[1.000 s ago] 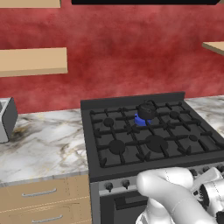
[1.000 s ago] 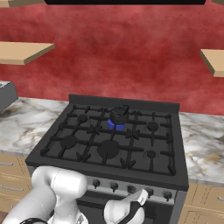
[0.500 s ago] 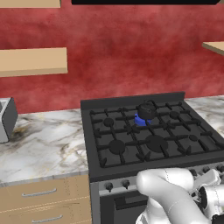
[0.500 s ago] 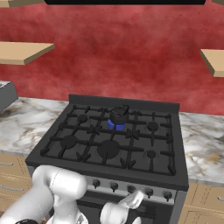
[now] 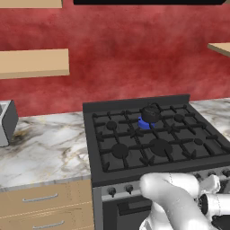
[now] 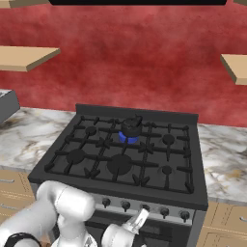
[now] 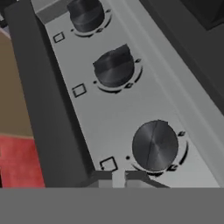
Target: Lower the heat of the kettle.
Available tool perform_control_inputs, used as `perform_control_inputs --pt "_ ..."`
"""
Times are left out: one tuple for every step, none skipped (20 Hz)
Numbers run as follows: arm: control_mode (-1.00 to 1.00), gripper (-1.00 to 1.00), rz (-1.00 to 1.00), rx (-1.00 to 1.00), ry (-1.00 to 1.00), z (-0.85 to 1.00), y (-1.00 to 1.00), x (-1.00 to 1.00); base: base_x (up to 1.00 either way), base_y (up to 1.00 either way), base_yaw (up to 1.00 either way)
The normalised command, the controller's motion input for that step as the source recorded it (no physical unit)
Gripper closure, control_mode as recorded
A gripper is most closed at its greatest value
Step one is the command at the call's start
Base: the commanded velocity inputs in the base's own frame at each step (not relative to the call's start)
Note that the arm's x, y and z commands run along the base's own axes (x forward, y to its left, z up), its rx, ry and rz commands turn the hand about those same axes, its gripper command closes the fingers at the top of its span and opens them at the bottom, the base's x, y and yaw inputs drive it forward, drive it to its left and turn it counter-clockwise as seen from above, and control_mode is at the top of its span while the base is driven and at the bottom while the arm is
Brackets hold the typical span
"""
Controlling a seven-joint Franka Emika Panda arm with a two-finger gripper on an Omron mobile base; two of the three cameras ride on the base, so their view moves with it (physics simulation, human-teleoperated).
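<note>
The small squat black kettle (image 5: 151, 114) (image 6: 130, 127) sits on the stove's back centre burner, over a blue flame (image 5: 143, 124) (image 6: 125, 139). My gripper (image 6: 141, 216) is low in front of the stove, pointing up at the knob panel (image 6: 144, 209). In the hand view three dark round knobs run along the grey panel. The nearest knob (image 7: 155, 145) lies just beyond my gripper (image 7: 118, 178). Its tips barely rise into that view, so I cannot read how wide the jaws stand.
The black stove top (image 5: 152, 139) has several burners and grates. Marble counter (image 5: 45, 148) lies to its left with a grey appliance (image 5: 5, 122) at the far edge. Wooden drawers (image 5: 45, 204) sit below, and the dark oven handle (image 7: 35, 96) runs beside the knobs.
My hand has crept slightly left along the front of the stove. The kettle and flame look the same.
</note>
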Motion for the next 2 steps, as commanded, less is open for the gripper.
perform_control_inputs --pt "-1.00 1.00 0.07 0.00 0.01 0.00 0.09 -0.06 0.00 0.00 0.00" --pt "-1.00 1.00 0.09 0.00 0.02 0.00 0.08 -0.05 0.00 0.00 0.00"
